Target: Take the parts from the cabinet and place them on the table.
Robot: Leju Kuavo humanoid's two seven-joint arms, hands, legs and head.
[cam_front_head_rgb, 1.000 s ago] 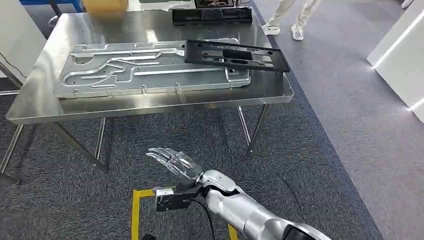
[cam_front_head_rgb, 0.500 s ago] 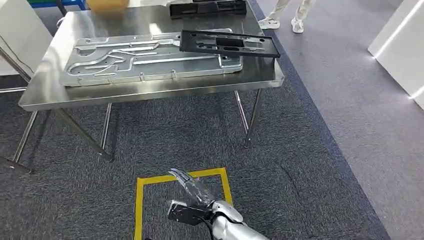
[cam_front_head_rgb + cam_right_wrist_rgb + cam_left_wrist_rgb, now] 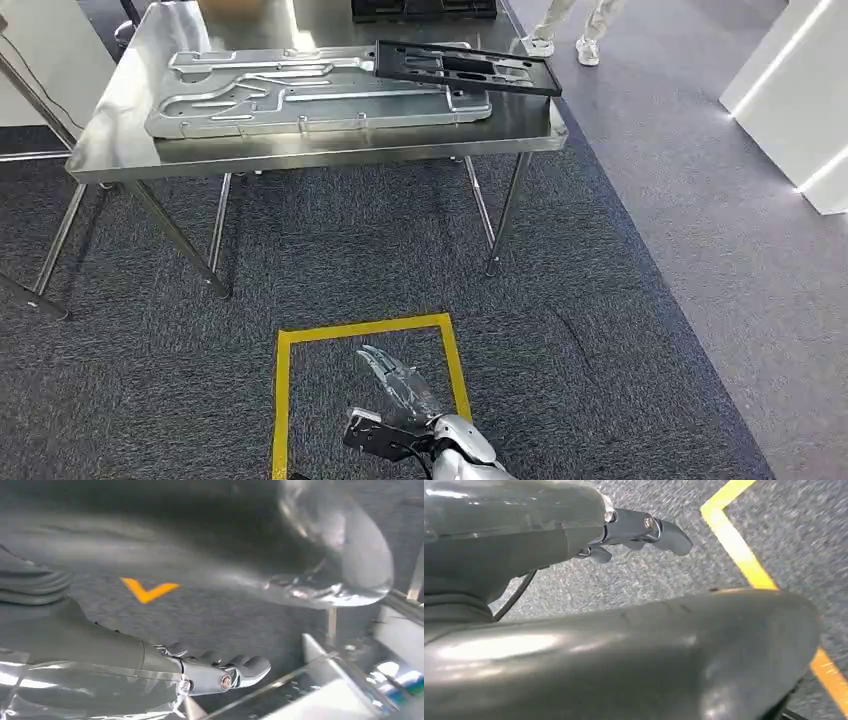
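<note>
Right hand sits closest, low in the head view over the grey carpet, fingers stretched out and apart with nothing in them, hanging above the yellow tape square on the floor. Left hand turns up in its own wrist view over the same carpet and a yellow tape line, but honestly can't tell if those fingers are apart or curled. Further out stands the steel table on its thin legs. On it lies the big silver stamped panel, flat, and the black frame part rests partly across its far right corner. Beyond that a person's shoes stand by the table's far end
</note>
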